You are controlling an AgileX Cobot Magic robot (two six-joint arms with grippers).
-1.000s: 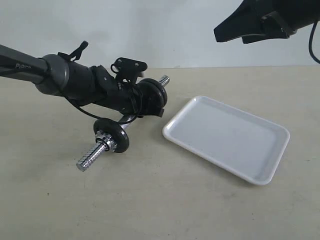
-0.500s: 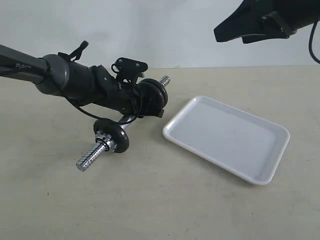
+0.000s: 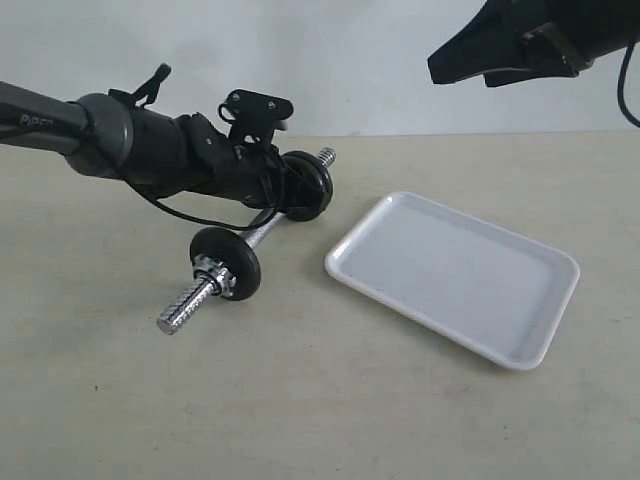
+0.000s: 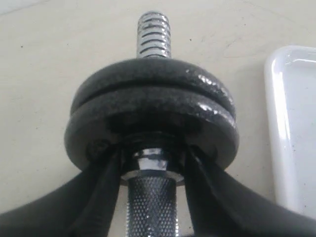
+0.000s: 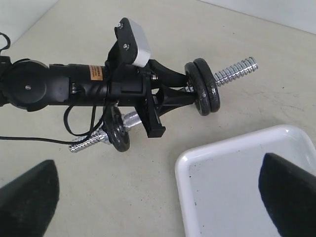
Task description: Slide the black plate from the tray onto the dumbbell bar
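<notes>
Look right to a bare tray [image 3: 452,275]. Find the dumbbell bar [image 3: 262,232] left of it, with the black plate [image 4: 153,71] already threaded on its far end, likely the outer of two stacked discs. Seat it flush, then ease the left gripper [image 4: 153,163] straight back along the bar. Leave the right gripper [image 5: 159,195] high, spread wide, holding nothing. Cannot tell whether the left jaws pinch the collar or just straddle it
</notes>
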